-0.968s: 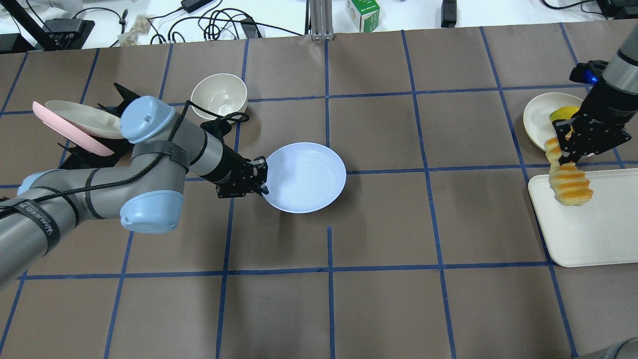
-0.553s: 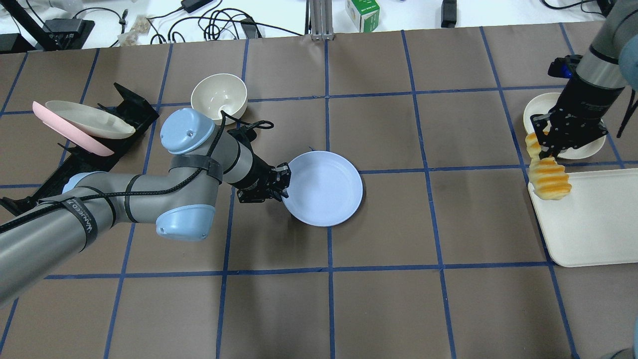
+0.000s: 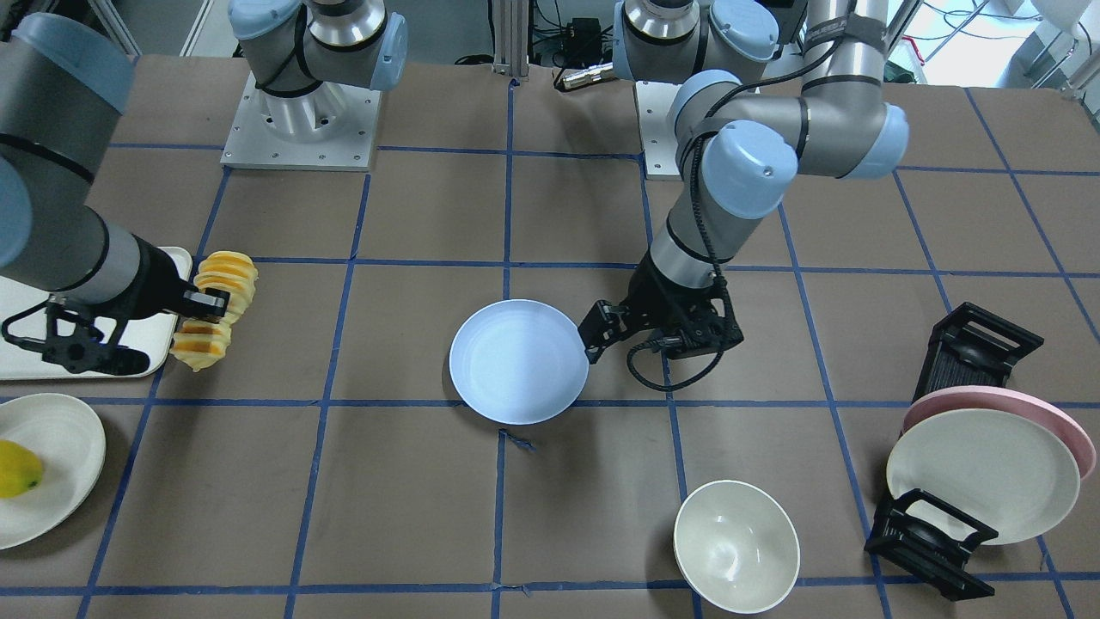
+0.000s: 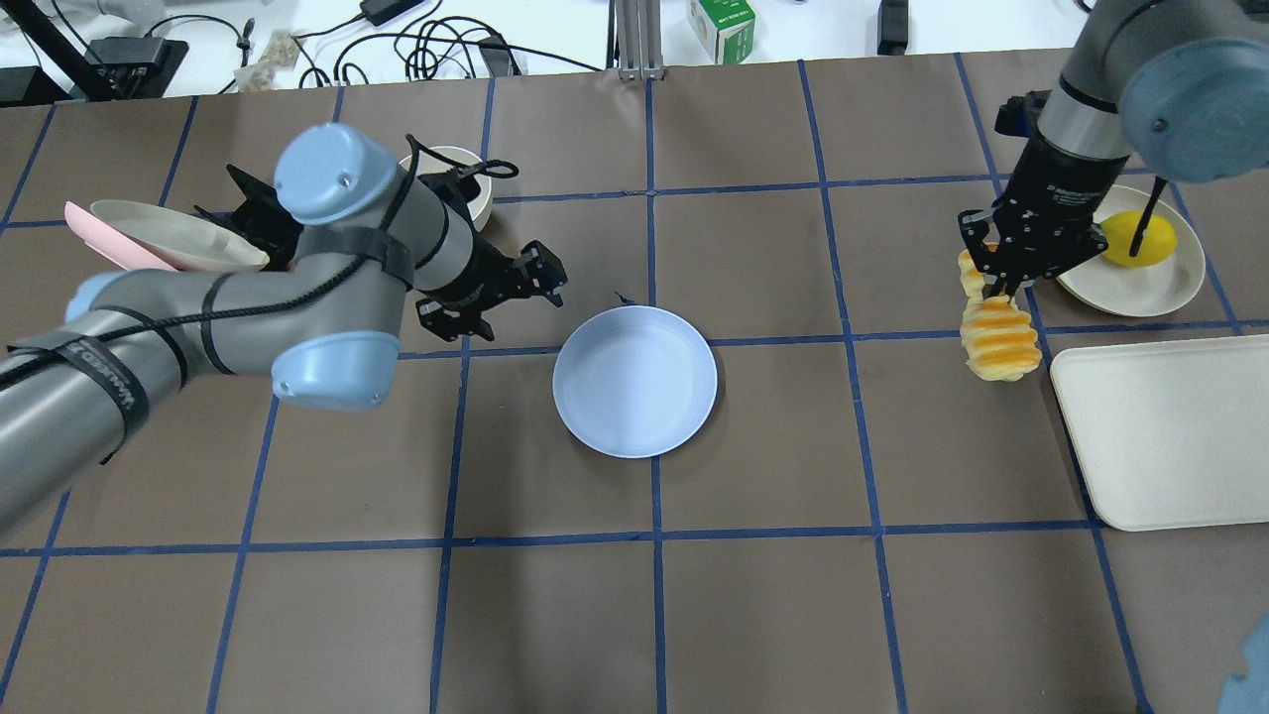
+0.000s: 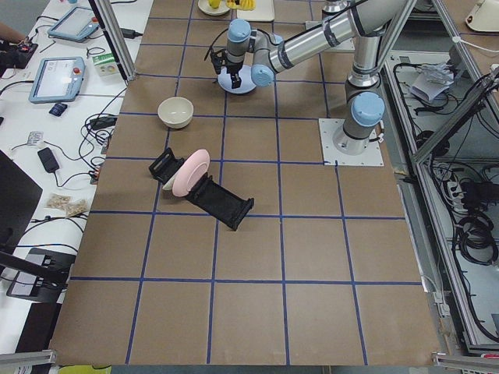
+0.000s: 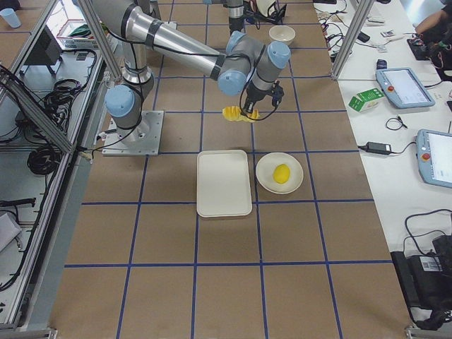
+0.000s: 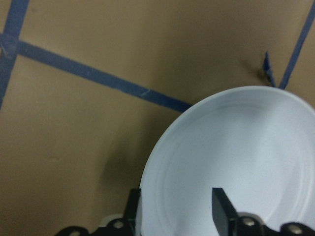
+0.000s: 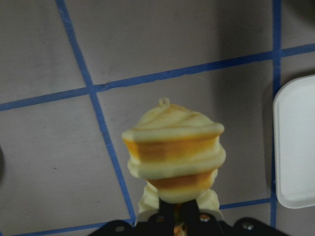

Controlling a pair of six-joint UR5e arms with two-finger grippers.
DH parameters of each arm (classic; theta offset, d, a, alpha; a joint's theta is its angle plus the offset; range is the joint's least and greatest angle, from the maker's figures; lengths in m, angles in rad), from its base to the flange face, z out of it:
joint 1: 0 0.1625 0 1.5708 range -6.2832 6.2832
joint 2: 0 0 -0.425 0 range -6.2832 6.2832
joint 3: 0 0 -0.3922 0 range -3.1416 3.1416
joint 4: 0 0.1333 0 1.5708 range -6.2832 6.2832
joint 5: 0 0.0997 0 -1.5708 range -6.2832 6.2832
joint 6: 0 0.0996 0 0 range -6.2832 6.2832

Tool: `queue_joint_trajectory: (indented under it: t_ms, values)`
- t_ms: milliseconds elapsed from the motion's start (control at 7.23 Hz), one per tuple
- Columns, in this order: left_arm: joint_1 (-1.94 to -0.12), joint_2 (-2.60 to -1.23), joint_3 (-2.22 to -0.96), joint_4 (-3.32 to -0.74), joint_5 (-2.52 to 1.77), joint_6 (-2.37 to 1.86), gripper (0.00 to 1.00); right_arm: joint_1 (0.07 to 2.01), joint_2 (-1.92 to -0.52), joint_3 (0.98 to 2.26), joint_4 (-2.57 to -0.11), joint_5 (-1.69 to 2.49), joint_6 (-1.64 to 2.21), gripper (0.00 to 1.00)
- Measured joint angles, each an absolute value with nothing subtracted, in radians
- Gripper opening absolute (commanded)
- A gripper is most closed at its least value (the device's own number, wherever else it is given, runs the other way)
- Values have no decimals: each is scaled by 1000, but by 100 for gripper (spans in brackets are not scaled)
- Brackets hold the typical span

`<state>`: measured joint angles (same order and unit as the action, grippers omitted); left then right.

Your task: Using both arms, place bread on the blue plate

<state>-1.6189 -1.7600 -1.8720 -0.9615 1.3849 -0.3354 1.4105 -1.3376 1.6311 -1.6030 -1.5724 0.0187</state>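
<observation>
Brown paper-covered table, gridded with blue tape. Entering from the left of the overhead view, the left arm, grey with pale blue joint caps, bent toward the table's middle. Right arm reaching down from the far right corner.

Cream rectangular tray lying flat at the right edge. Blue plate, round and shallow, flat on the paper near the centre, straddling a tape line. Black dish rack on the left side, holding a pink plate and a cream plate tilted on edge, one against the other. Round cream dish beyond the tray, carrying a yellow fruit. Cream bowl upright between rack and blue plate.

Sliced toy bread, pale yellow with orange crusts, hanging in the air over bare paper, just beside the tray's corner and well apart from the blue plate. Right gripper clenched on the bread partway along its length, a bunch of slices on each side of the fingers. Left gripper released, fingers spread wide, hovering at the blue plate's rim on the rack side.
</observation>
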Motion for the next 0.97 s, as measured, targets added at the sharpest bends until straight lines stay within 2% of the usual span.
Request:
queue_joint_trajectory:
  t_ms: [277,553,691,968]
  values:
    - [-1516,-1716,-1667,-1306,1478,-44,100,1562,-1335,1624,-1607,-1551,155,0]
    - [-1462,-1664,-1502,-1597,1540,76,100,1710,-1314,1628,-1649,-1508,306,0]
    - [-1477,-1633,-1465,-1677,1549,75,100,1778,-1292,1632,-1704,-1500,365,0]
    - [-1577,-1611,-1454,-1679,1555,11,100,1885,-1222,1633,-1808,-1496,452,0]
